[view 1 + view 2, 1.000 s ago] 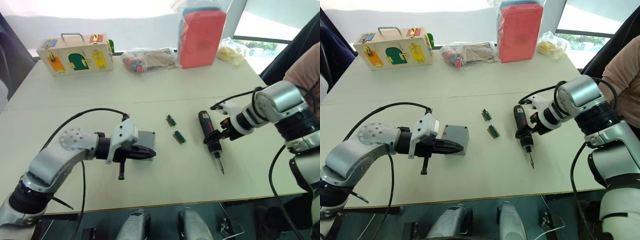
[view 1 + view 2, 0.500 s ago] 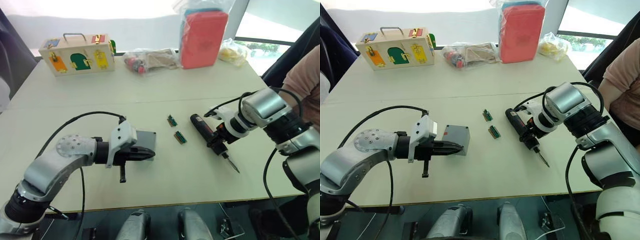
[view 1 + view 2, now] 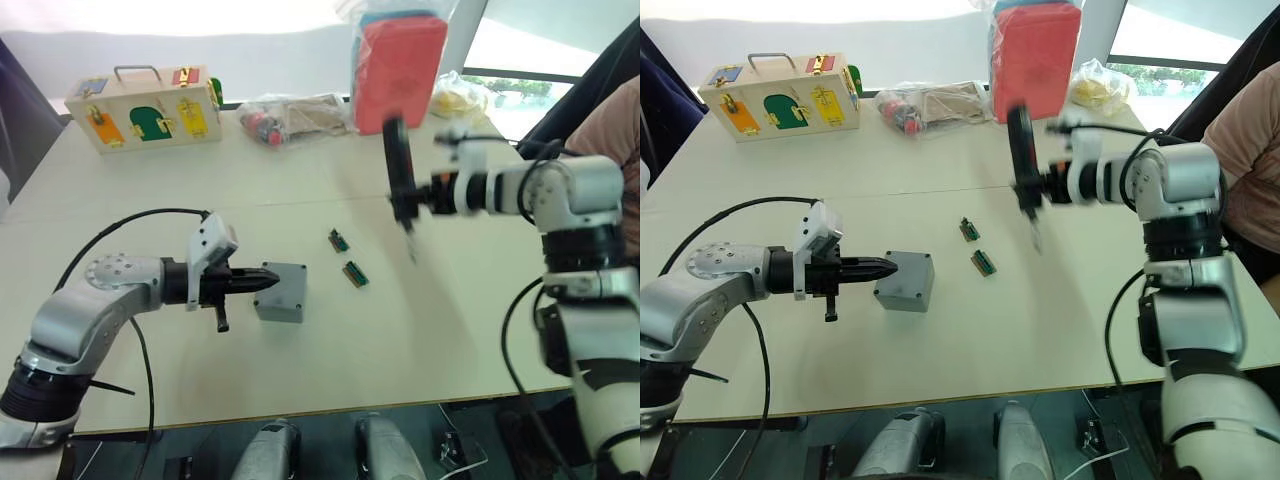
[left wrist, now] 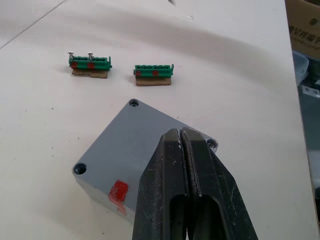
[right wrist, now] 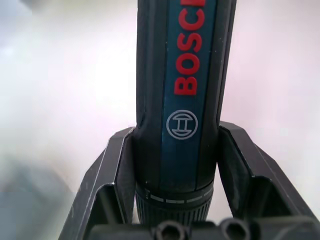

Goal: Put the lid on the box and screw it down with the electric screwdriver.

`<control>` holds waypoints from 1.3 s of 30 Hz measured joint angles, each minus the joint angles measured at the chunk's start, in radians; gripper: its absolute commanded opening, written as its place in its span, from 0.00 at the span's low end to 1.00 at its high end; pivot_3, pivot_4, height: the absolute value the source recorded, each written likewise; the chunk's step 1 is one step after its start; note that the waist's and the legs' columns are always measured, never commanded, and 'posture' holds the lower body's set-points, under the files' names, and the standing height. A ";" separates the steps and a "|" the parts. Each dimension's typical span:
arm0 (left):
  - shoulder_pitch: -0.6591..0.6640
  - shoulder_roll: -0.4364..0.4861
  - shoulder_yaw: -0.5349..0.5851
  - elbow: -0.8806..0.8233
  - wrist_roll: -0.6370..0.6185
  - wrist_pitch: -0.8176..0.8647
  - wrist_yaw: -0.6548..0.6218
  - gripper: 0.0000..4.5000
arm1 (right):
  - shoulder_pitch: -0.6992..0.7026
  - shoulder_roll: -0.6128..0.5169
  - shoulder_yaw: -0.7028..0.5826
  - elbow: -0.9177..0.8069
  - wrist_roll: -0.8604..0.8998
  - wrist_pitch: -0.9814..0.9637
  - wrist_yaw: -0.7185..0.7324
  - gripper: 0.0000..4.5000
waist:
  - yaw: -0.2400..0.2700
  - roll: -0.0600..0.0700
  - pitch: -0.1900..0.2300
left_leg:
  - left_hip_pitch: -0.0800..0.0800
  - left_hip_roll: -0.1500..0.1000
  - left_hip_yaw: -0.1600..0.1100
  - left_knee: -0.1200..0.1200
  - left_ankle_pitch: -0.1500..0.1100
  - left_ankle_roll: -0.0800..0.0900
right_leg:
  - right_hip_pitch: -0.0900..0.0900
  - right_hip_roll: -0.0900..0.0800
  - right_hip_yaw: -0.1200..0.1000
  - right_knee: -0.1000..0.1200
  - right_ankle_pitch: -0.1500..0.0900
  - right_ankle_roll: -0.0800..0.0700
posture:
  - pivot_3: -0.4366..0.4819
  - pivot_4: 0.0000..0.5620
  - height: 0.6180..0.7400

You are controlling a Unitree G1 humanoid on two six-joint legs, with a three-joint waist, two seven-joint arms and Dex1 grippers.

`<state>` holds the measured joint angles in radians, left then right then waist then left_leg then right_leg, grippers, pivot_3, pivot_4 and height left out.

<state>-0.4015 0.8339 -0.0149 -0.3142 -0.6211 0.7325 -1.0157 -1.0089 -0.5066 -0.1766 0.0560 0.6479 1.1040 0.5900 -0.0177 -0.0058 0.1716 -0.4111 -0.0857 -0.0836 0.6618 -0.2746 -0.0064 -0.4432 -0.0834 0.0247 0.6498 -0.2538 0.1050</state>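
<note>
The grey box (image 3: 281, 292) stands on the table with the flat grey lid (image 4: 135, 140) on top of it, screw holes at the lid's corners and a red mark on the box's side. My left gripper (image 3: 266, 279) is shut and empty, its tips over the lid's left edge. The black electric screwdriver (image 3: 398, 175) is held well above the table to the right of the box, nearly upright with its bit pointing down. My right gripper (image 5: 182, 165) is shut on its body, one finger (image 5: 117, 170) on each side.
Two small green connector pieces (image 3: 340, 241) (image 3: 357, 273) lie between the box and the screwdriver. At the back stand a wooden latch box (image 3: 145, 108), plastic bags (image 3: 295, 115) and a red case (image 3: 402, 70). A person's arm (image 3: 612, 120) is at the right edge.
My right gripper has lifted the screwdriver off the table and swung it upright, bit down. My left gripper has drawn back to the left, so more of the lidded box shows.
</note>
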 measured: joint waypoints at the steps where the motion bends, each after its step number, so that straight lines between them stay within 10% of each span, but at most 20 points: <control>1: -0.005 0.000 -0.003 0.004 0.002 0.000 -0.007 0.00 | 0.019 0.049 -0.047 -0.073 0.054 -0.004 -0.012 0.40 | 0.001 -0.001 0.000 | 0.000 0.000 -0.001 0.000 0.000 0.000 | 0.001 0.000 0.000 0.000 0.000 0.000 | 0.48 0.27 1.00; 11: -0.056 -0.017 -0.091 0.064 0.111 -0.043 -0.021 0.00 | 0.388 0.274 0.157 -0.329 -0.020 -0.326 -0.031 0.40 | 0.001 -0.001 -0.001 | 0.001 -0.003 -0.001 0.004 0.000 0.000 | 0.002 0.000 0.000 0.002 0.000 0.000 | 0.48 0.27 1.00; 39: 0.006 -0.020 -0.153 0.025 0.198 -0.114 -0.042 0.00 | 0.441 0.309 0.284 -0.204 -0.202 -0.633 0.032 0.40 | 0.003 -0.001 -0.002 | 0.005 -0.002 -0.001 0.002 0.001 -0.002 | 0.005 0.001 0.000 0.002 0.000 0.000 | 0.48 0.27 1.00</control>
<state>-0.3954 0.8135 -0.1678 -0.2889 -0.4234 0.6186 -1.0574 -0.5675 -0.1971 0.1072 -0.1480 0.4454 0.4715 0.6219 -0.0152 -0.0071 0.1694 -0.4065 -0.0877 -0.0850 0.6642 -0.2737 -0.0079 -0.4380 -0.0822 0.0251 0.6519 -0.2537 0.1049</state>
